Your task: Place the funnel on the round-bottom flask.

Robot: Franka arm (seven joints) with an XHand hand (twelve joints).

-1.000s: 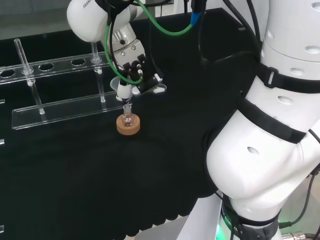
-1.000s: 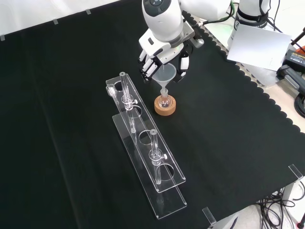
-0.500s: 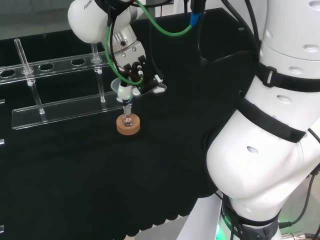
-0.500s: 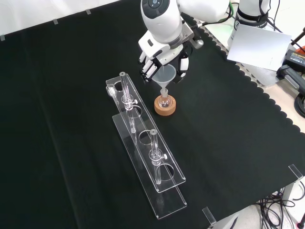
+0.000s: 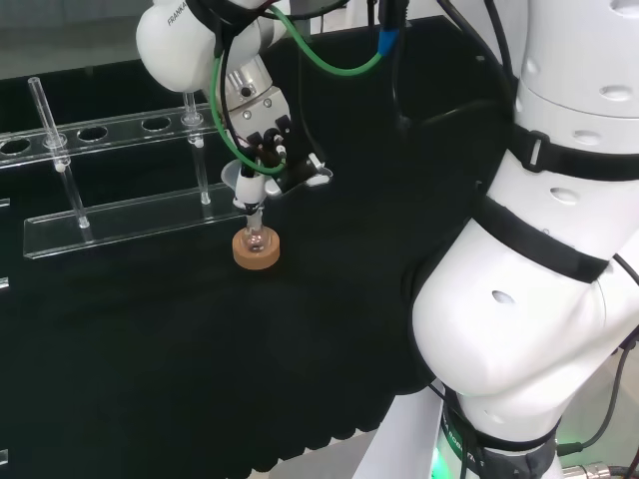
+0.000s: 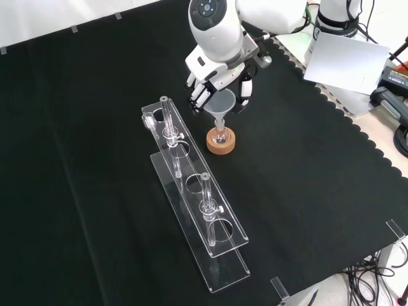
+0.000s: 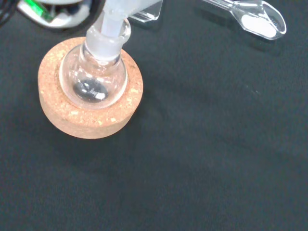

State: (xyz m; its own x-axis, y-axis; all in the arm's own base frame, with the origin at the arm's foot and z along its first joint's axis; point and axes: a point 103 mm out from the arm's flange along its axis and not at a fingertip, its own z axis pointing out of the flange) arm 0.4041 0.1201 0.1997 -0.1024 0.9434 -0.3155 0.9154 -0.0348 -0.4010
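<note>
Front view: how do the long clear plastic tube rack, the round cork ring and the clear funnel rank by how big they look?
1. Long clear plastic tube rack, by far the largest.
2. and 3. Round cork ring and clear funnel look about alike; the funnel sits higher, nearer the camera, with the hand round it, so I leave them unranked.

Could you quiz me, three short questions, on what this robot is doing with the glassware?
1. True or false: the round-bottom flask sits on a cork ring.
2. What is the hand holding? A funnel, B spoon, C test tube.
3. Fill in: in the front view, the clear rack stands to the ___ of the flask.

Key: 1 true; 2 A; 3 left.
</note>
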